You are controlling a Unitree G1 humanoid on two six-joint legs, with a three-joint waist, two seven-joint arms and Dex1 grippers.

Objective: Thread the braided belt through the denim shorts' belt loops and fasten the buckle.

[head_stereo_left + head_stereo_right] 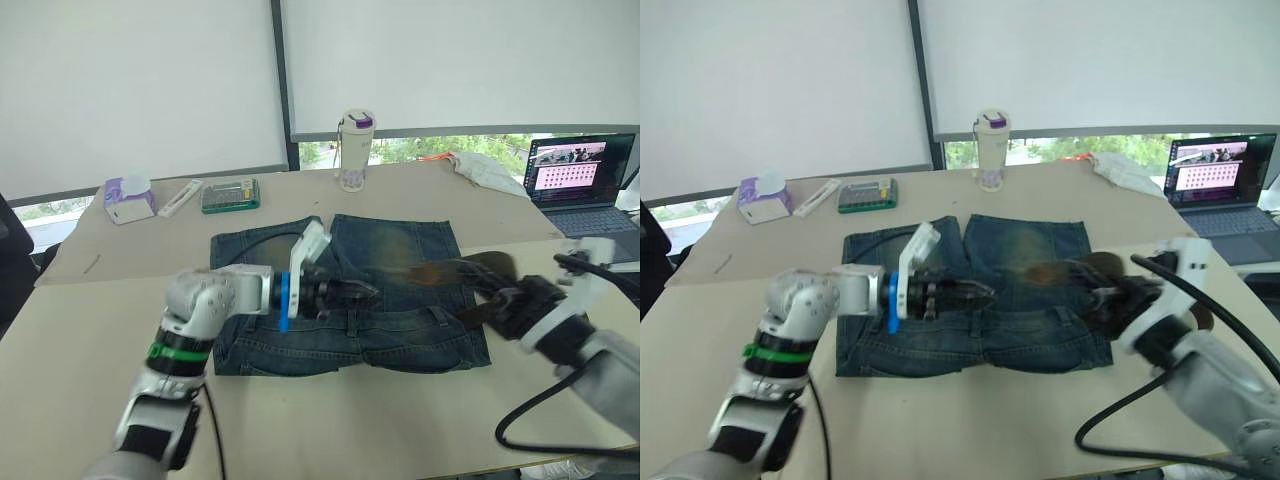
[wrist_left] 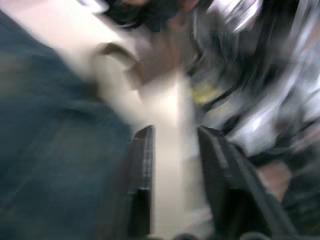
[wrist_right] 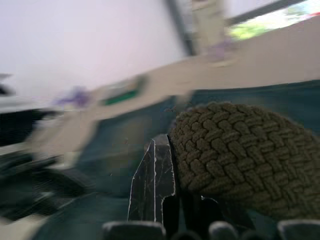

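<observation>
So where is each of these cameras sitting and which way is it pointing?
Left eye view: on the head, looking forward and down at the blue denim shorts on the beige table; both arms show.
Right eye view: beside it, same scene, shifted slightly.
Left wrist view: along the left end effector, its fingers apart, over denim and table.
Right wrist view: along the right end effector, which grips the brown braided belt.
Shared: right wrist and eye views both show the shorts and belt.

A big beige desk (image 1: 420, 440) stands by a window (image 1: 480, 146). White blinds (image 1: 140, 90) cover most of the glass. Green trees show under them. Daylight comes in along the desk's far edge.
</observation>
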